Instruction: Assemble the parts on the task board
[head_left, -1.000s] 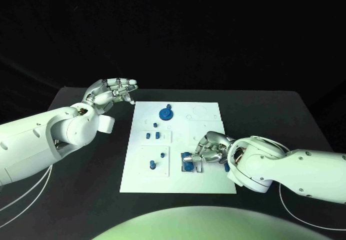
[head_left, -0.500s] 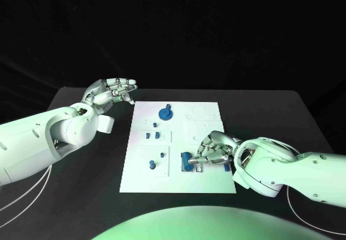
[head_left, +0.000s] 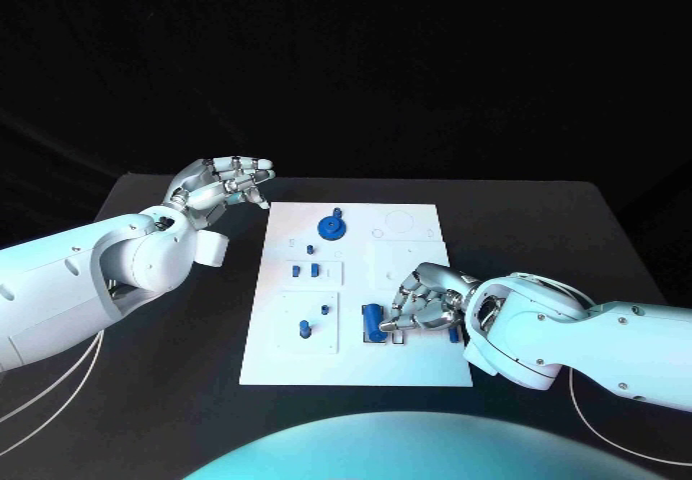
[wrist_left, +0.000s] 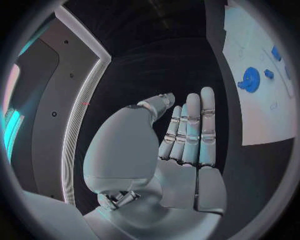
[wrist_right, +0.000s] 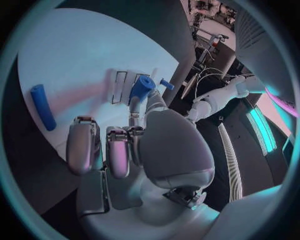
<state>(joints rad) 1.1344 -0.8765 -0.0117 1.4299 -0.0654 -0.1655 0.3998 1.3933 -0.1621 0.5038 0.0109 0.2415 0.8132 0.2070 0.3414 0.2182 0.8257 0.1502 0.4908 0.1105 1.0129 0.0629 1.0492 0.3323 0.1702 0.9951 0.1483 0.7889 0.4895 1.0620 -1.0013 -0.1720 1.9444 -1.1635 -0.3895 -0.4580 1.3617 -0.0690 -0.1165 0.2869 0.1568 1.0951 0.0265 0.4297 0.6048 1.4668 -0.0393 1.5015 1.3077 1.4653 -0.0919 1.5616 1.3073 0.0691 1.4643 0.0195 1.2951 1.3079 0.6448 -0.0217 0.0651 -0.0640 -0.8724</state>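
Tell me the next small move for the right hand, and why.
Probably lower the right hand a little and press the blue part down into the white board. The hand touches that part's side with a fingertip as it lies on the board, and a blue rod lies loose beside it.

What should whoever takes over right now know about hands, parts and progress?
Left hand: open, off the board, by its far left corner.
Right hand: fingers curled low over the board beside a blue bar; grip unclear.
Done: hard to judge; wheel and pegs sit on the board.
Left: bar apparently not yet seated; more may remain.
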